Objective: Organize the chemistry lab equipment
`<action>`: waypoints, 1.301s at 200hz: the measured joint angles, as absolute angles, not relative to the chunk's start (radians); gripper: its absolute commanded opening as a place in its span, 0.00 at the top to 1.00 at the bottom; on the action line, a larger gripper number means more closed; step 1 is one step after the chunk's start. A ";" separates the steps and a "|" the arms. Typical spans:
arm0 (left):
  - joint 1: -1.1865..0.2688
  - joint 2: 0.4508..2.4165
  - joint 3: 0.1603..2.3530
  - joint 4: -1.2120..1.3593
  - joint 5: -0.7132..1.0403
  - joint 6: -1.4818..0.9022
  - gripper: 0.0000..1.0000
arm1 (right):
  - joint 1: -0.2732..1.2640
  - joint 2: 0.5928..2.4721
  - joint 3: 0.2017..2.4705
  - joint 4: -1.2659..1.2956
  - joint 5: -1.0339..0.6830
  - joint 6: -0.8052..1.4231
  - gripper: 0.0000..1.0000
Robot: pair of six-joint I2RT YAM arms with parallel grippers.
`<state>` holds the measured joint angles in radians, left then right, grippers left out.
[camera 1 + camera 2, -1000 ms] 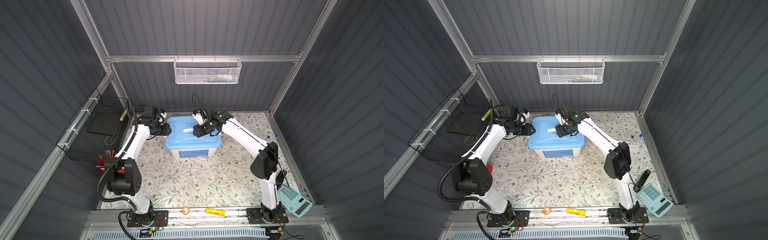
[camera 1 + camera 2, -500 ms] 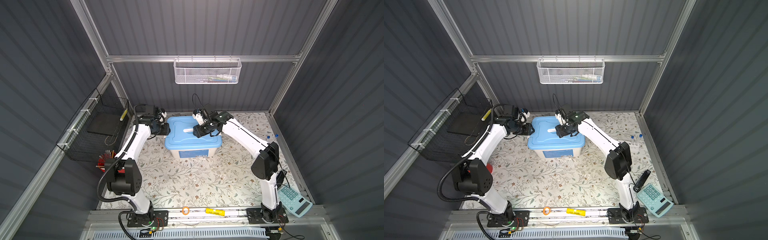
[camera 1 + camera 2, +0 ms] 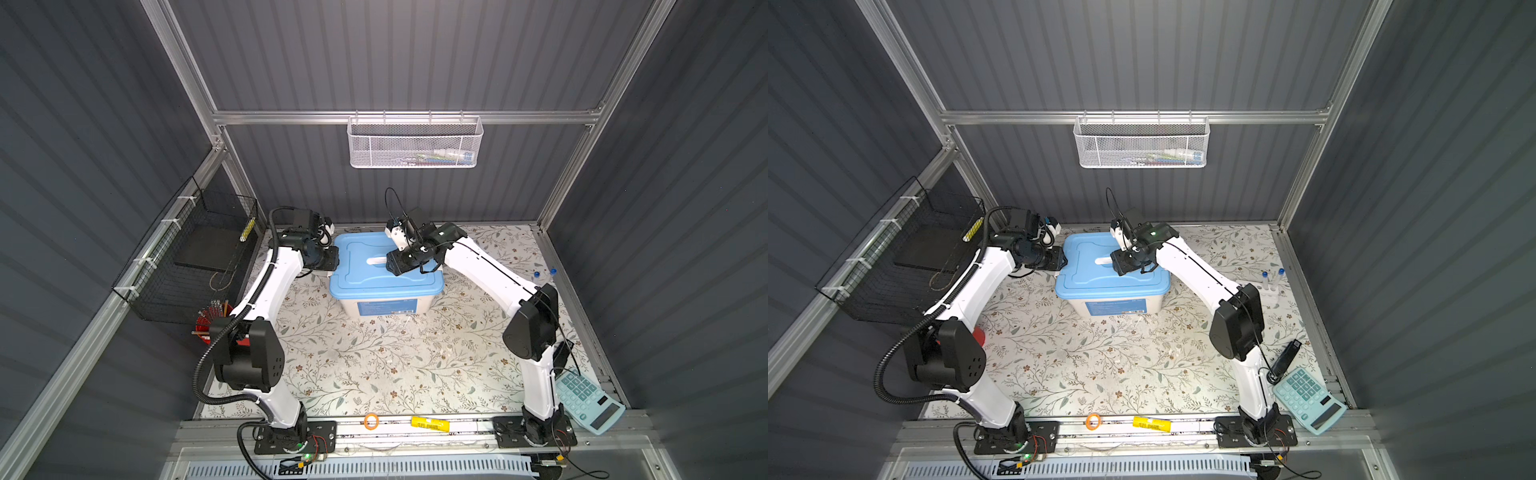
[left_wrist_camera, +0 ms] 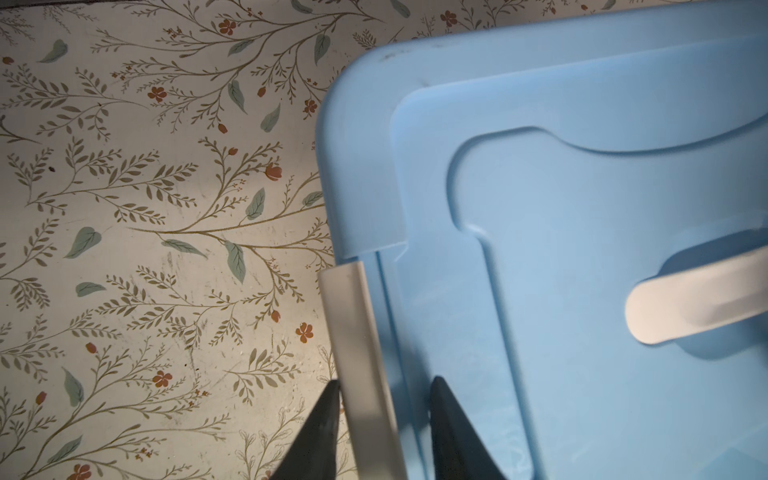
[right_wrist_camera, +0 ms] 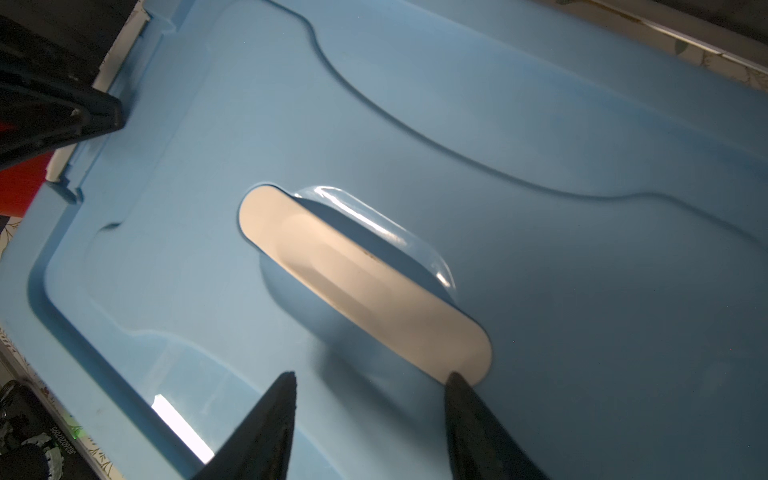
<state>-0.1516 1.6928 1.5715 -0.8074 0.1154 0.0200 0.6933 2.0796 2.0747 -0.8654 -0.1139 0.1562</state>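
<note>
Now left tool (image 4: 386,382) nearer white latch (image 4: 353,324).

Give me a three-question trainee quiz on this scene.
1. True or false: the calculator sits on the blue lid.
2. Fill in: the left gripper has its jaws either side of the lid's white ____.
3. The right gripper is: A) open above the lid; B) shut on the handle; C) holding a tube.
Key: 1 false; 2 latch; 3 A.
</note>
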 measured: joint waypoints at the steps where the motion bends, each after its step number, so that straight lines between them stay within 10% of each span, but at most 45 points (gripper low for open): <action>1: -0.152 1.693 1.572 -0.808 0.115 0.020 0.64 | 0.693 2.080 2.075 -0.865 -0.114 0.156 0.42; 260: -0.211 1.731 1.643 -0.853 -0.002 0.015 0.67 | 0.693 2.065 2.048 -0.845 -0.127 0.156 0.42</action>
<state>-0.2108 1.7306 1.6432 -0.8528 -0.0025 0.0154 0.6933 2.0655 2.0483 -0.8452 -0.1272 0.1558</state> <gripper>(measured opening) 0.331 0.583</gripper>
